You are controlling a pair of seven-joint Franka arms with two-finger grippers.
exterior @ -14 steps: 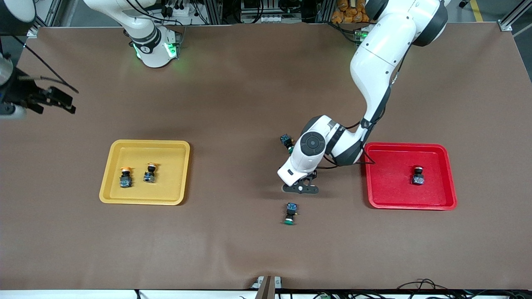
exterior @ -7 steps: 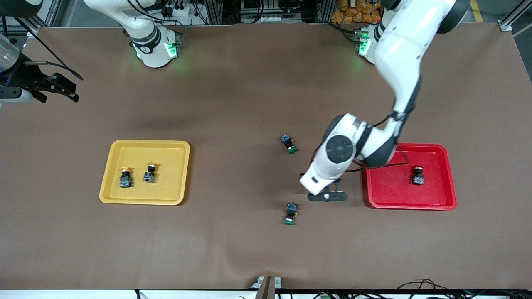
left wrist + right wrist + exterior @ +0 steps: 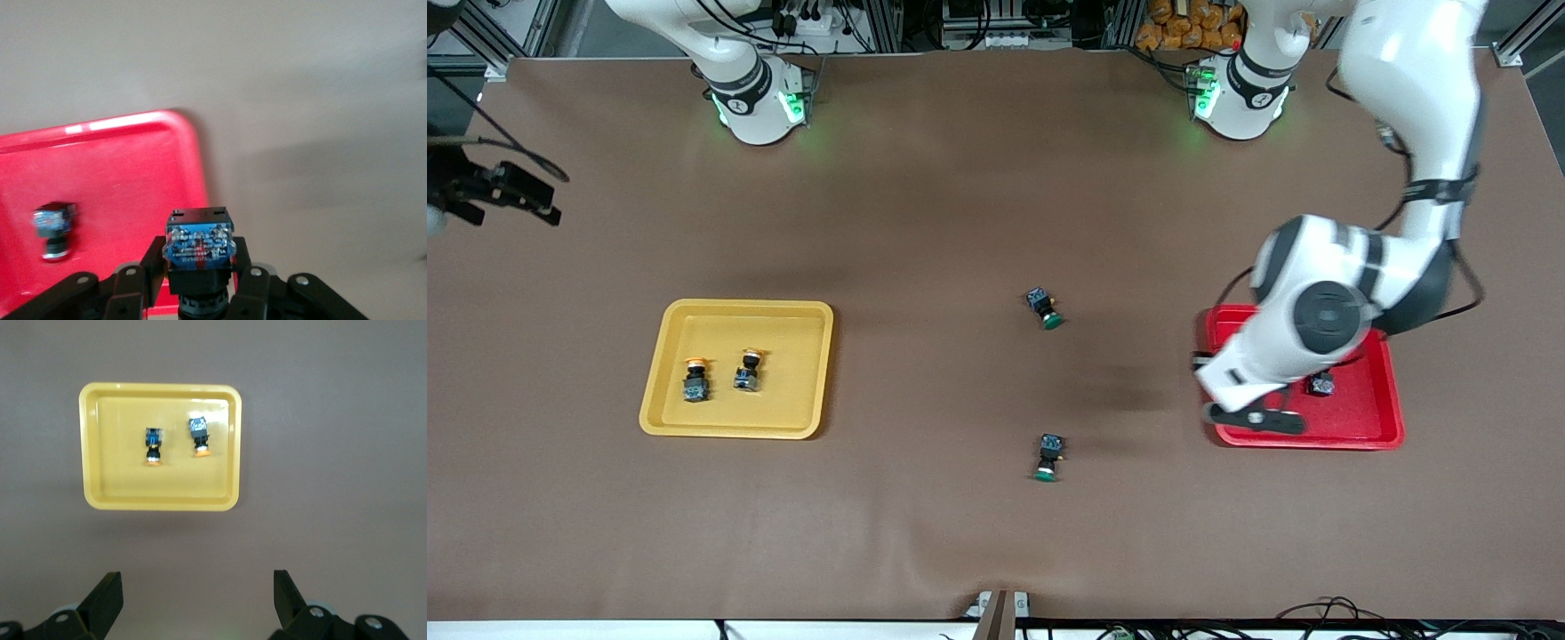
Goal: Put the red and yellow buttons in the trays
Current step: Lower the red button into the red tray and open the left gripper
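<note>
My left gripper (image 3: 1254, 418) hangs over the red tray's (image 3: 1378, 427) edge nearest the table's middle, shut on a button (image 3: 200, 239) with a black-and-blue body; its cap is hidden between the fingers. Another button (image 3: 1320, 385) lies in the red tray (image 3: 133, 173), partly covered by the left arm, and shows blurred as a button (image 3: 53, 230) in the left wrist view. Two yellow-capped buttons (image 3: 695, 380) (image 3: 748, 371) lie in the yellow tray (image 3: 783, 356). My right gripper (image 3: 511, 200) waits open, high over the right arm's end of the table, with the yellow tray (image 3: 120, 487) in the upper part of its view.
Two green-capped switches lie on the brown table between the trays: one (image 3: 1043, 308) farther from the front camera, one (image 3: 1048, 457) nearer. Both arm bases stand along the table's edge farthest from that camera.
The left arm has swung from the table's middle toward the red tray, carrying the button in its shut gripper. The right gripper has drifted a little at its end of the table.
</note>
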